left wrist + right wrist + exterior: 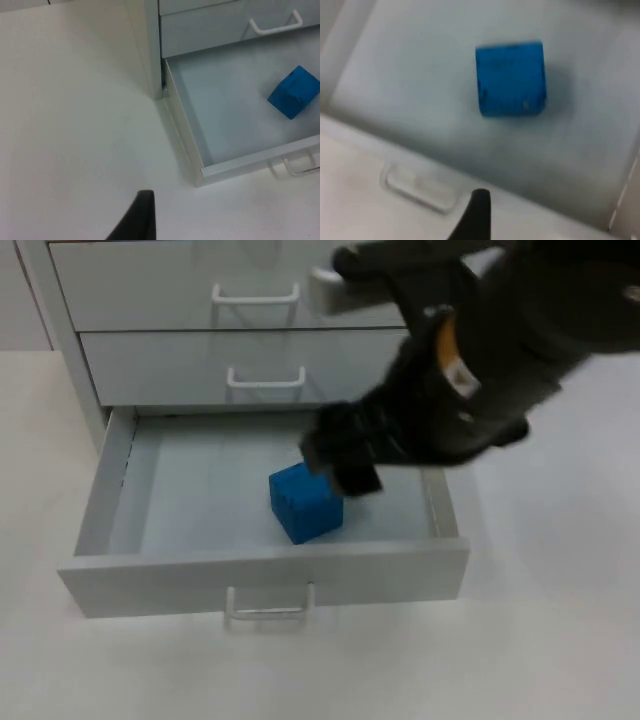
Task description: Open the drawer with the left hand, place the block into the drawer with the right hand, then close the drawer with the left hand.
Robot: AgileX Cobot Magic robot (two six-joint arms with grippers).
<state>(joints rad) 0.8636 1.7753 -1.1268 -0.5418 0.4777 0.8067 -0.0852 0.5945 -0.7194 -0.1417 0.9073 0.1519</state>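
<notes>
The block (305,502) is a small blue cube resting on the floor of the open bottom drawer (265,578), near the middle of the frame in the top view and a little toward the drawer's front. We judge it light and rigid, with flat faces that a two-finger grip takes well across opposite sides; nothing about it looks fragile or slippery. The part left to handle is the drawer: a stiff sliding box whose handle (268,606), a thin white loop on the front panel at lower centre of the top view, is the place to push or hold.

The right gripper (340,465) hangs just above and behind the block, right of centre in the top view. It holds nothing; the block sits free of it. Its fingers look parted, though the dark shape is too smeared for us to be sure.

The left gripper (142,212) waits over bare table beside the drawer's side wall, touching nothing; we cannot tell how far it is open.
</notes>
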